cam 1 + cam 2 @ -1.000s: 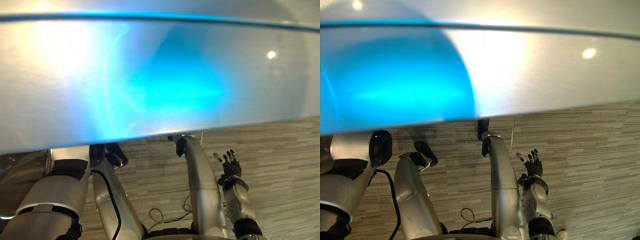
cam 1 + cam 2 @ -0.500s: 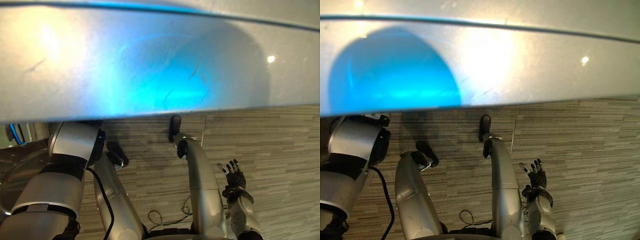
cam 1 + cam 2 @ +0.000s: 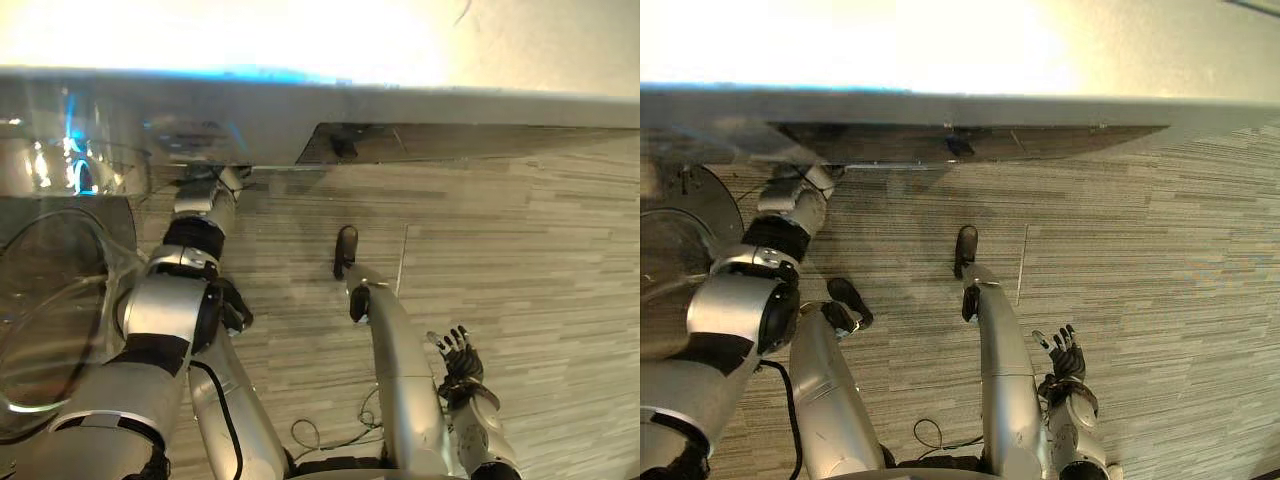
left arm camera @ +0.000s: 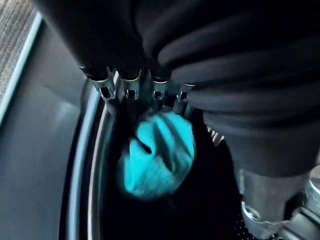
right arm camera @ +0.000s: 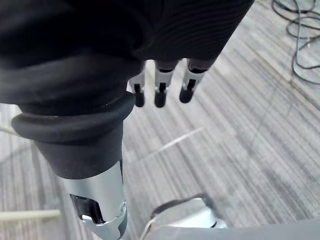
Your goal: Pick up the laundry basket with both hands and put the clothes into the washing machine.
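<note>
A turquoise cloth [image 4: 157, 160] lies bunched inside the washing machine's dark drum, within its round rim [image 4: 95, 165]. My left hand [image 4: 131, 90] hovers just over it, fingers straight and open, tips close to the cloth but not curled on it. In the eye views my left forearm [image 3: 195, 235] stretches forward under the machine's silver front edge [image 3: 300, 110]. My right hand [image 3: 460, 355] hangs low at my right side over the floor, fingers spread and empty [image 5: 160, 90].
The machine's round glass door [image 3: 50, 300] stands swung open at the left, close beside my left arm. Grey striped carpet [image 3: 530, 260] covers the floor ahead and to the right.
The whole view has swung, so the silver, blue-lit surface now fills less of it. My left arm has stretched forward into the machine. The right hand hangs much as before.
</note>
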Robot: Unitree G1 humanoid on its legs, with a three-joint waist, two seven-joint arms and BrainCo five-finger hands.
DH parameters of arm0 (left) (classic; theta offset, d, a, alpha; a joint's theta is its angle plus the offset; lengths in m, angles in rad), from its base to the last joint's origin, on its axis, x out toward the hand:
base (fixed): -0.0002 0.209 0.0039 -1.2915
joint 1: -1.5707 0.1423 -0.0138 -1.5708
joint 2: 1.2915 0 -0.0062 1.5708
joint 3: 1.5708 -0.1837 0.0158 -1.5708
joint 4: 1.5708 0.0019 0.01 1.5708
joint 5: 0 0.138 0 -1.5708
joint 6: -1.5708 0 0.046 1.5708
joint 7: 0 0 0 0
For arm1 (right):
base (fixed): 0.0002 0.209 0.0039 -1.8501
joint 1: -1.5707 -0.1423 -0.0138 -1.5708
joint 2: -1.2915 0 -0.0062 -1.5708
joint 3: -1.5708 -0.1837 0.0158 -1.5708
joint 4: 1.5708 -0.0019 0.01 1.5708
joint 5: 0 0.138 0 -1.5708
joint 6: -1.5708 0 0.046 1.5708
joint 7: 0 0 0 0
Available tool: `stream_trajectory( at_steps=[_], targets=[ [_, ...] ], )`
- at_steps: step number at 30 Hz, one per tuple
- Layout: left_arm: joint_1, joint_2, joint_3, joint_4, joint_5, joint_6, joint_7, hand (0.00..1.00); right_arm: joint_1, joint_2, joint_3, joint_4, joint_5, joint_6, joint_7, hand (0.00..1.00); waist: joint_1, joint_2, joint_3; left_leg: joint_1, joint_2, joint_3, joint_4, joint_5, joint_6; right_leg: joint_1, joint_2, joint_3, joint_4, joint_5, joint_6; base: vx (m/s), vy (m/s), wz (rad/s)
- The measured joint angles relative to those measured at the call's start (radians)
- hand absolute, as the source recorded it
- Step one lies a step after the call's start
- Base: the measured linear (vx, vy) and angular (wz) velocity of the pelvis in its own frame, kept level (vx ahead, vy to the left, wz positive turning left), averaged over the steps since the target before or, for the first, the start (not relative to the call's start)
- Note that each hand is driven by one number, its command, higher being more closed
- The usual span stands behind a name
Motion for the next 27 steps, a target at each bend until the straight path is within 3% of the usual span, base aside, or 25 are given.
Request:
stream_trajectory(
  at_steps=[2,3,5,7,10,15,18,24,27],
  targets=[
    [0.045,-0.012,0.031,-0.019,-0.121,-0.034,-0.003,0.00,-0.011,0.009,0.011,0.011,0.000,0.000,0.000,0.00,-0.009,-0.019,-0.013,0.002,-0.005,0.002,-0.007,0.004,0.007,0.003,-0.002,0.003,-0.016,0.011,0.001,-0.02,0.081,-0.03],
    [0.083,-0.031,0.062,-0.037,-0.241,-0.051,-0.009,0.00,-0.021,0.013,0.019,0.023,0.000,0.000,-0.002,0.00,-0.012,-0.022,-0.015,0.005,-0.006,-0.005,-0.008,0.004,0.007,0.018,-0.001,-0.001,-0.034,0.020,0.004,-0.01,0.077,0.05],
    [0.170,-0.105,0.137,-0.046,-0.391,-0.075,-0.019,0.00,-0.045,0.015,0.028,0.045,0.000,0.001,-0.004,0.00,-0.013,-0.033,-0.022,0.029,-0.019,-0.003,-0.022,0.007,0.012,0.044,-0.009,-0.001,-0.051,0.025,0.009,0.00,0.091,0.14],
    [0.269,-0.177,0.209,-0.046,-0.456,-0.074,-0.016,0.00,-0.052,0.020,0.044,0.046,0.000,0.001,-0.005,0.00,-0.013,-0.037,-0.025,0.060,-0.039,0.003,-0.045,0.013,0.020,0.073,-0.019,-0.004,-0.063,0.027,0.012,0.02,0.076,0.25],
    [0.397,-0.226,0.268,-0.046,-0.459,-0.072,0.005,0.00,-0.064,0.031,0.046,0.048,-0.001,0.002,-0.011,0.00,-0.009,-0.041,-0.027,0.099,-0.051,0.014,-0.063,0.014,0.021,0.112,-0.027,0.001,-0.085,0.031,0.018,0.02,0.068,0.11],
    [0.535,-0.245,0.321,-0.115,-0.219,-0.068,0.003,0.00,-0.074,0.032,0.046,0.070,-0.011,0.010,-0.021,0.00,-0.002,-0.041,-0.030,0.174,-0.080,0.023,-0.115,0.033,0.029,0.200,-0.048,-0.002,-0.153,0.053,0.028,0.01,0.070,0.16],
    [0.597,-0.251,0.321,-0.137,-0.071,-0.071,0.001,0.00,-0.073,0.032,0.044,0.108,-0.019,0.014,-0.022,0.00,0.014,-0.040,-0.037,0.255,-0.127,0.028,-0.196,0.073,0.034,0.281,-0.078,-0.021,-0.196,0.058,0.030,0.04,0.051,0.45],
    [0.838,-0.302,0.310,-0.110,0.169,-0.055,-0.042,0.00,-0.069,0.031,0.038,0.204,-0.049,0.020,-0.018,0.00,0.032,-0.024,-0.148,0.457,-0.199,0.040,-0.355,0.127,0.030,0.462,-0.125,-0.051,-0.263,0.053,0.036,0.07,0.024,0.31],
    [0.920,-0.323,0.278,-0.080,0.245,-0.036,-0.080,0.00,-0.044,0.028,0.020,0.235,-0.054,0.036,0.000,0.00,0.046,0.002,-0.196,0.558,-0.233,0.041,-0.431,0.152,0.030,0.557,-0.145,-0.073,-0.288,0.042,0.048,0.05,0.002,0.33]
  ],
)
